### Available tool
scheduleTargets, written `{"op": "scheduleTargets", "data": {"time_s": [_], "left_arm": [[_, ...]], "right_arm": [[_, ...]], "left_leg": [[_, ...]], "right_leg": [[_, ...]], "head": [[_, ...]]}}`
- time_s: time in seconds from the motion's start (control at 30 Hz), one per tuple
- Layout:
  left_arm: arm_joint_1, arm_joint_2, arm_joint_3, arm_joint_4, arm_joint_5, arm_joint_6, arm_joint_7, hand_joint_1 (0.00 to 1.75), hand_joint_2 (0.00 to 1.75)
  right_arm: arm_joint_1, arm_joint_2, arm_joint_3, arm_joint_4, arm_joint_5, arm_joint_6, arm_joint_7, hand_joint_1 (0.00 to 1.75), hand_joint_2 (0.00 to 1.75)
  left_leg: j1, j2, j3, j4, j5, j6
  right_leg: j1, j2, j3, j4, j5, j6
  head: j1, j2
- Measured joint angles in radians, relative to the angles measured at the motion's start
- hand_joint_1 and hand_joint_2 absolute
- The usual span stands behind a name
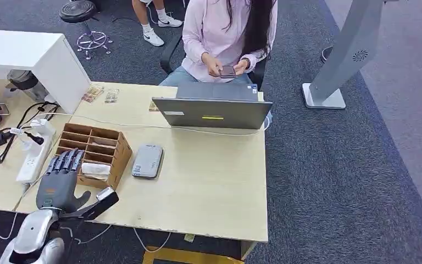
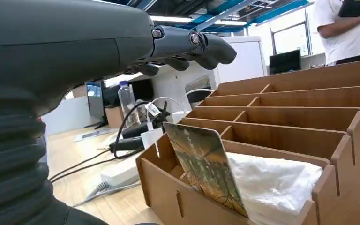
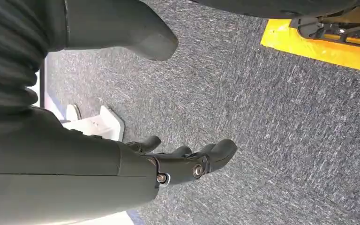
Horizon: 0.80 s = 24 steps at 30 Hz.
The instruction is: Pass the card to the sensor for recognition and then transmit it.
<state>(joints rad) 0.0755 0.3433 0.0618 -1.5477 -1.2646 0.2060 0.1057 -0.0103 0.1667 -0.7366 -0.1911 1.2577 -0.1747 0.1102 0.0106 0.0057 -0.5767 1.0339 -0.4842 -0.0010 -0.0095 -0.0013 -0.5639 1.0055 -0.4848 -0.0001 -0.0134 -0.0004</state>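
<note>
One card [image 2: 206, 173] waits in the wooden organiser [image 1: 118, 157], propped upright in its nearest slot beside white paper — easy to pinch.
Left hand [image 1: 60, 179] hovers open at the box, holding nothing; right hand [image 3: 187, 161] hangs empty, fingers loosely apart. Sensor [image 1: 148, 161] lies just beside — laptop [image 1: 211, 113] and cables crowd the desk [image 1: 220, 187].
</note>
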Motion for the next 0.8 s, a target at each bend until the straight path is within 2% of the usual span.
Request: {"op": "scheduleTargets", "data": {"time_s": [0.77,0.8], "left_arm": [[-0.012,0.000,0.000,0.014,0.005,-0.018,0.002,0.00,1.75],[-0.012,0.000,0.000,0.016,0.005,-0.019,0.002,1.75,1.75]], "right_arm": [[-0.001,0.000,0.000,0.000,0.015,0.001,-0.006,0.00,1.75],[-0.001,0.000,0.000,0.000,0.016,0.001,-0.006,0.00,1.75]], "left_leg": [[0.000,0.000,0.000,0.000,0.000,0.000],[0.000,0.000,0.000,0.000,0.000,0.000]], "right_leg": [[0.000,0.000,0.000,0.000,0.000,0.000],[0.000,0.000,0.000,0.000,0.000,0.000]], "head": [[0.000,0.000],[0.000,0.000]]}}
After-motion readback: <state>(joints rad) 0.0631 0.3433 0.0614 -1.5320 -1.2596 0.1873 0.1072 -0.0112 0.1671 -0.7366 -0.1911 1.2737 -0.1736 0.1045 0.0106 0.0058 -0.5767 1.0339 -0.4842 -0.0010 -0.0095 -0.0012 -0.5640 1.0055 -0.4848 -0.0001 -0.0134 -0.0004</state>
